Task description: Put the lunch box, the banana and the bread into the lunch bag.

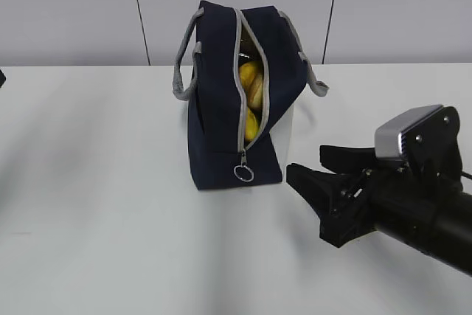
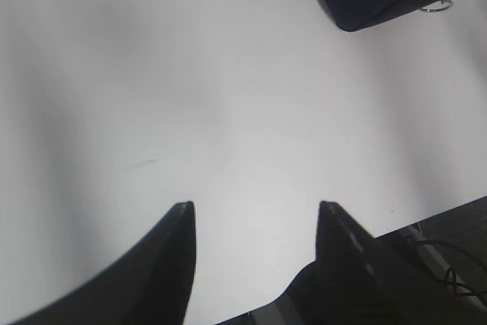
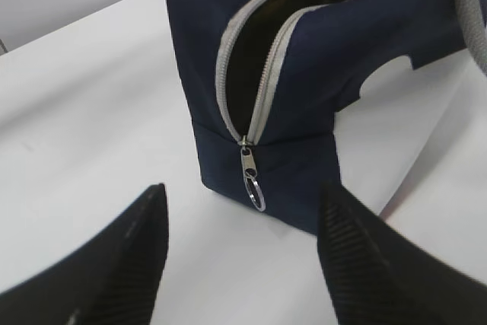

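The white table (image 1: 110, 204) spreads under both claws, and nothing lies on it between their tips. Ahead of the right gripper (image 1: 313, 171), a little to its left in the exterior view and near but apart from its fingertips, the navy lunch bag (image 1: 217, 108) stands upright with its end panel facing the claw and its grey zipper (image 3: 266, 81) parted along the top and down that end. The right gripper hovers low over the table with its jaws spread wide and nothing between them; in the right wrist view (image 3: 242, 253) the bag's lower end sits straight ahead, framed by the two dark fingers. The left gripper (image 2: 255, 211) also stands open and empty above bare table, with only a dark corner of the bag far ahead and to its right. Grey strap handles (image 1: 183, 60) droop on either side of the bag. Inside the gap, beyond the right claw, the yellow banana (image 1: 251, 125) shows low in the opening and the golden-brown bread (image 1: 251, 79) sits above it. The lunch box cannot be made out. The ring pull (image 1: 243, 173) hangs at the bottom of the zipper, the part of the bag closest to the right claw's tips.
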Robot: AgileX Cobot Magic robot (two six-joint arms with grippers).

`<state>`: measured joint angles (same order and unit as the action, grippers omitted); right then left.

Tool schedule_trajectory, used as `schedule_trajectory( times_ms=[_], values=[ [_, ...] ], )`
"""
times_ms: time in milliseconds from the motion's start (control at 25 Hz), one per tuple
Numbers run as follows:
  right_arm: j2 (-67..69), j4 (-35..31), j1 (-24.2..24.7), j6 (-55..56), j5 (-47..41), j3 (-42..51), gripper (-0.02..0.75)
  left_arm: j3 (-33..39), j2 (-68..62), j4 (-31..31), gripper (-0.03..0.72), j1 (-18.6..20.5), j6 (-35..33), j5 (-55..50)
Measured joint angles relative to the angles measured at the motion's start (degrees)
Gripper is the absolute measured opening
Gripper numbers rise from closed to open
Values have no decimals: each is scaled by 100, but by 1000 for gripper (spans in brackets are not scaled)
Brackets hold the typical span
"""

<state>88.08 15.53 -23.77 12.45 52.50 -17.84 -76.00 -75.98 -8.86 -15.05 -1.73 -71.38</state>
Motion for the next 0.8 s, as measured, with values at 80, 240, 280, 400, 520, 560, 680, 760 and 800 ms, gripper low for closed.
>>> schedule_trajectory(
  times_ms=[80, 240, 280, 400, 520, 560, 680, 760, 800],
  values=[
    [353, -12, 0, 31, 359, -12, 472, 0, 0, -10, 386, 0, 4, 0],
    [1009, 160, 0, 41, 998, -71, 472, 0, 0, -10, 385, 0, 14, 0],
    [1167, 218, 0, 41, 1083, -102, 472, 0, 0, -10, 385, 0, 14, 0],
    [1553, 295, 0, 43, 1194, -353, 472, 0, 0, -10, 385, 0, 14, 0],
    [1828, 346, 0, 53, 1237, -668, 472, 0, 0, -10, 385, 0, 14, 0],
    [1900, 392, 0, 53, 1242, -749, 472, 0, 0, -10, 385, 0, 14, 0],
    [2161, 507, 0, 53, 1175, -1002, 472, 0, 0, -10, 383, 0, 14, 0],
    [2305, 533, 0, 53, 1026, -1147, 472, 0, 0, -10, 383, 0, 14, 0],
    [2367, 543, 0, 56, 955, -1207, 472, 0, 0, -10, 383, 0, 14, 0]
  ],
)
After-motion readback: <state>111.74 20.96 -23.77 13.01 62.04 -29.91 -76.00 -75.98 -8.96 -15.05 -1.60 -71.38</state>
